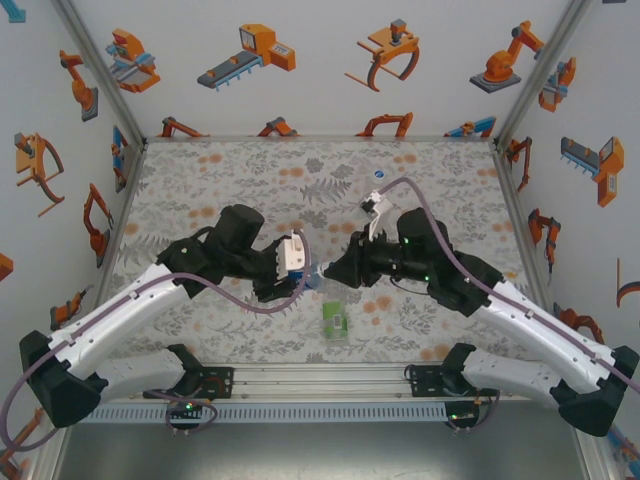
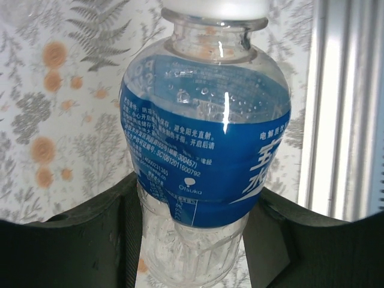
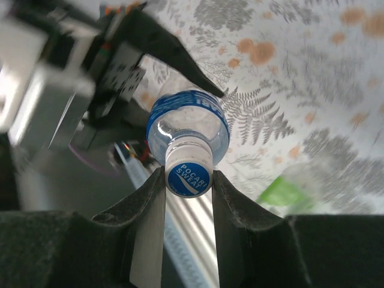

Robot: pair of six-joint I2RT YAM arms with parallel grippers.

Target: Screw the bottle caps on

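In the top view, the left gripper (image 1: 303,278) and right gripper (image 1: 333,277) meet nose to nose on the blue bottle (image 1: 318,281). It is tilted between them, cap end higher, and we judge it is raised off the floral tabletop (image 1: 230,180). That way 1 arm can brace it while the other works the neck. A green bottle (image 1: 335,318) lies on its side just nearer the arm bases than the blue bottle.

From the left wrist, the left gripper (image 2: 192,246) is clenched on the blue bottle (image 2: 204,150), its dark matte fingers (image 2: 90,246) pressing the ribbed clear base below the label. We read this low grip as an anchor against twisting. The plastic is thin and glossy, with droplets beading inside the rounded shoulder. The label is a smooth blue film, and the white cap (image 2: 216,7) sits on the neck at the far end.

From the right wrist, we look straight down the blue bottle (image 3: 189,123). The right gripper (image 3: 189,198) grasps the cap (image 3: 189,174), a finger (image 3: 147,210) touching each side of it. The cap is a small round disc with a blue printed top and a white skirt. Gripping it across its width suits turning it onto the thread. We cannot tell how far it is seated. The left gripper (image 3: 174,54) shows beyond the blue bottle, and the green bottle (image 3: 288,189) blurs to its right.
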